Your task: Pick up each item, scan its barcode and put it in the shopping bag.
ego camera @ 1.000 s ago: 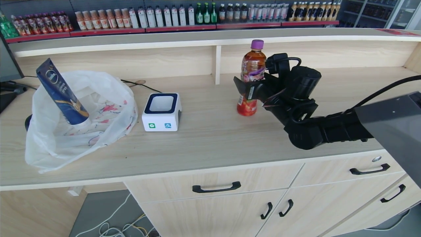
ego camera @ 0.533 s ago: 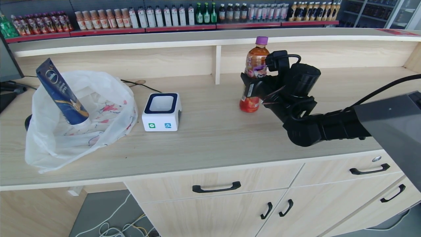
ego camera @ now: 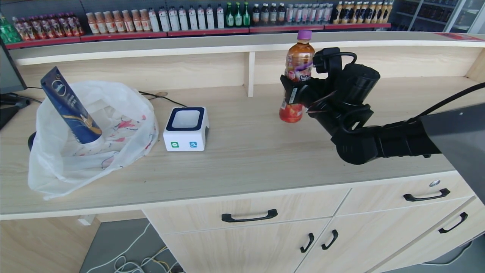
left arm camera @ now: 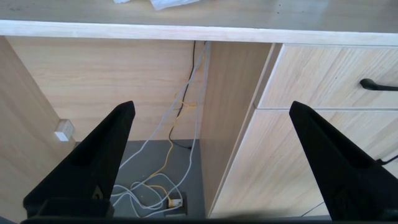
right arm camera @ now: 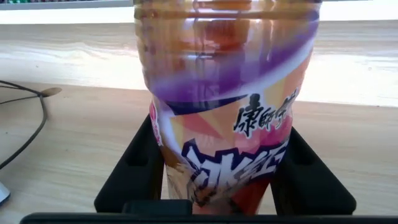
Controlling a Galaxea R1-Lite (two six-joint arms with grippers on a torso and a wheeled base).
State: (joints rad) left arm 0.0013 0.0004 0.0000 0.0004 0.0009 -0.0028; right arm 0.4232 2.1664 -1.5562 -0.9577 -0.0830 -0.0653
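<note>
1. Shopping bag [ego camera: 129,125]: white, translucent plastic with red and blue print too crumpled to read. It lies open at the left of the head view on the wooden counter [ego camera: 242,159]. Its far rim is visible behind the blue pack.
2. Right gripper [ego camera: 295,94]: upper right of centre in the head view. Its fingers are clamped on the bottle's mid-section, one on each side. The far finger is mostly hidden behind the bottle.
3. Left gripper [left arm camera: 211,106]: fingers set wide apart with nothing between them. It faces the cabinet front below the counter edge, with loose cables [left arm camera: 155,180] on the floor beyond.
4. Bottle [ego camera: 299,64]: amber drink with a purple cap, leaning slightly.
   - The label carries a purple band and large dark characters. A small white patch on its side is too small to make out.
   - Its base is lifted off the counter.
   - In the right wrist view the cap is cut off at the upper edge.
5. Blue pack [ego camera: 70,106]: stands tilted inside the bag, its lower end veiled by plastic. The gold and white markings are illegible.
6. Scanner [ego camera: 186,129]: white box with a dark-framed window on top and two small icons on its front. It sits left of centre, just beside the bag and well apart from the bottle.
</note>
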